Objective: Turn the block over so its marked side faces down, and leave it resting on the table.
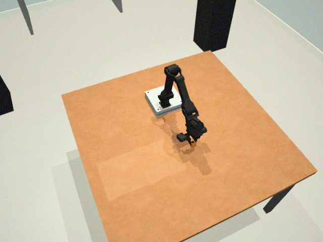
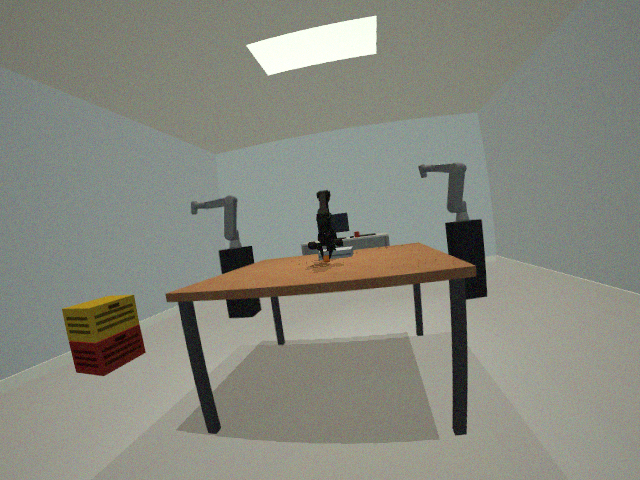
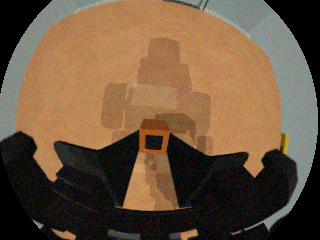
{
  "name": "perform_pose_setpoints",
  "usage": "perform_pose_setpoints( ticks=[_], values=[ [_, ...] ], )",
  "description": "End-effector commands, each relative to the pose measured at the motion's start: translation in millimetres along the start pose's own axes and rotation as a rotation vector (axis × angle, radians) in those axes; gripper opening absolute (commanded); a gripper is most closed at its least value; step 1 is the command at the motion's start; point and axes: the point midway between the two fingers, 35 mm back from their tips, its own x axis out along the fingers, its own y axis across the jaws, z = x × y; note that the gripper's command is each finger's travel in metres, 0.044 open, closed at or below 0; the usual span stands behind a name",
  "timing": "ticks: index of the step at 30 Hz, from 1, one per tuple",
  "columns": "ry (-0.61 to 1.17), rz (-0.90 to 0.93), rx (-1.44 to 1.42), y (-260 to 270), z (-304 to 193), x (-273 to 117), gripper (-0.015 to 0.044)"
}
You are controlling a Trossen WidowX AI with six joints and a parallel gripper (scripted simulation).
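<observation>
One small orange block (image 3: 155, 138) was all you had to manage, and your gripper (image 3: 155, 150) was pinching it at the fingertips, holding it just above the surface (image 1: 234, 135), to judge by the shadow spread beneath it. From the top view the block (image 1: 193, 143) showed only as an orange speck under the dark wrist, out in front of the white base plate (image 1: 152, 97). It looked like a rigid cube with flat faces and crisp edges, so it probably would not have given under the fingers, and at that size it was likely very light. The wrist view showed a dark square mark on the face turned towards the camera, away from the surface. You held it on two opposite side faces, which seemed the sensible place, since that left the marked face free to be rolled downward. Smooth, flat sides could slip during a rotation, so a firm squeeze was wise. The surface was a matte, wood-toned slab.
</observation>
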Motion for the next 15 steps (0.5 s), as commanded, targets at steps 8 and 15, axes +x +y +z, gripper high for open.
perform_pose_setpoints(
  ticks=[8, 15],
  values=[
    [-0.14, -0.003, 0.009, -0.6, -6.0, -2.6, 0.0],
    [-0.205, -0.003, 0.007, -0.2, -4.2, 9.7, 0.0]
  ],
)
